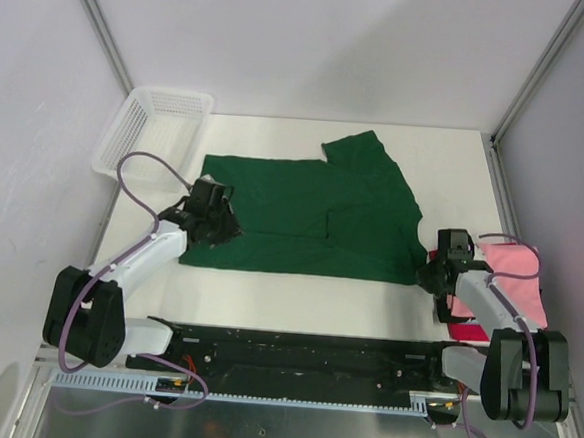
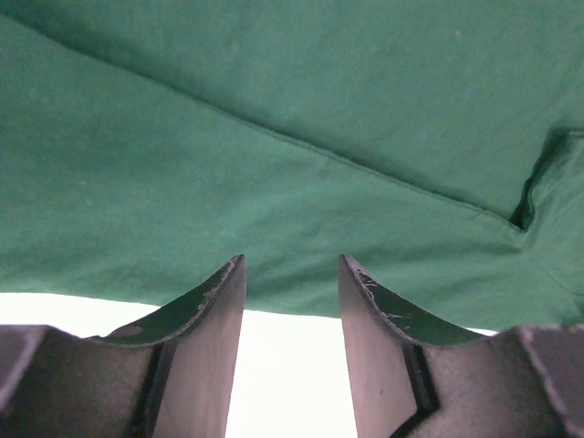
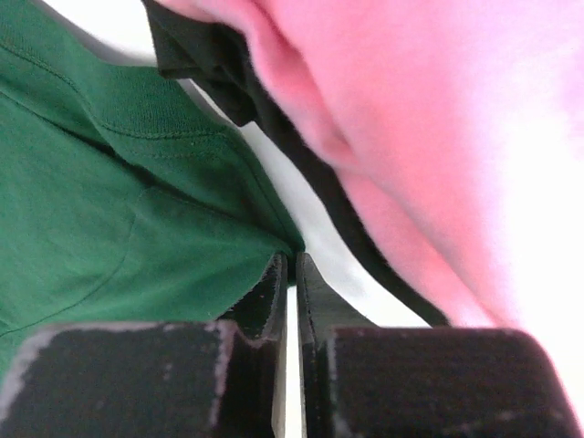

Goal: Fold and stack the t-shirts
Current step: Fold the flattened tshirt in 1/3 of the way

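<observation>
Far left, a white mesh basket (image 1: 128, 132) is parked at the back corner of the desk (image 1: 297, 295), and nothing is being done with it. The green t-shirt (image 1: 312, 215) is spread flat across the middle of the desk, with one sleeve pointing toward the back.

The left hand (image 1: 212, 218) is held above the shirt's left edge. In its wrist view the fingers (image 2: 214, 315) are seen standing apart with the hem lying below their tips, so nothing is clamped there yet.

Over on the right, the right hand (image 1: 435, 273) is pressed together at the shirt's near right corner, and a bit of green cloth looks to be pinched between the tips. Just beside it, the pink t-shirt (image 1: 513, 280) is laid folded on top of the red t-shirt (image 1: 470, 332) at the desk's right edge, so that pile is probably meant as the stack.

The step looks like the grab before a fold of the green one, with only one end secured. Next, the left hand would need to be closed on the hem. Then both ends could be lifted together and carried over evenly, with care taken that the pink pile isn't dragged along.
</observation>
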`<move>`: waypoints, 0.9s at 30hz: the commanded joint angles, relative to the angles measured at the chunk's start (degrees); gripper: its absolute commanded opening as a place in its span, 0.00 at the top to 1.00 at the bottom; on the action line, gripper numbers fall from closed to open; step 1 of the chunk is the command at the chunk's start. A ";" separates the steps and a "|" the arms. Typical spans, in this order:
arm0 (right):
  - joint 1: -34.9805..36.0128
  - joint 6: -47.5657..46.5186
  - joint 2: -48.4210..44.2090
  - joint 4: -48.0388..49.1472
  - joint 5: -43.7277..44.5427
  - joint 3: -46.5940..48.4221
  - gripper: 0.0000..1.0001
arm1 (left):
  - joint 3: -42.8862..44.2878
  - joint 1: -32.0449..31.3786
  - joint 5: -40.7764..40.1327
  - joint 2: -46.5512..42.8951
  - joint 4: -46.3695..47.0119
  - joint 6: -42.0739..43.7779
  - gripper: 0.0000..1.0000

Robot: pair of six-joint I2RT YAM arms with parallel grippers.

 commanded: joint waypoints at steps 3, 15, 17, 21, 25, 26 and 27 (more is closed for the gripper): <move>-2.25 1.93 -8.87 -8.77 4.05 1.87 1.00 | 7.52 1.45 -2.62 1.56 -1.06 2.52 0.50; -2.45 -2.84 -16.26 -12.54 -4.74 8.53 0.56 | 32.85 8.54 -7.73 25.16 -1.66 10.82 0.50; 0.58 -5.17 -12.97 -11.31 -3.63 12.75 0.53 | 39.00 8.73 -9.75 30.47 -2.22 12.93 0.51; 5.23 -8.44 -4.41 -8.10 -0.91 20.88 0.52 | 48.88 8.79 -15.27 39.38 -4.11 15.60 0.52; 5.88 -10.68 3.22 -3.12 -3.72 26.05 0.51 | 56.67 8.95 -20.76 46.11 -4.94 18.97 0.52; 5.92 -11.14 4.90 -2.25 -4.30 27.11 0.51 | 58.62 8.96 -21.73 47.67 -5.05 20.17 0.52; 5.94 -11.54 6.75 -1.55 -4.76 28.16 0.51 | 60.69 8.96 -22.61 49.28 -5.23 21.61 0.52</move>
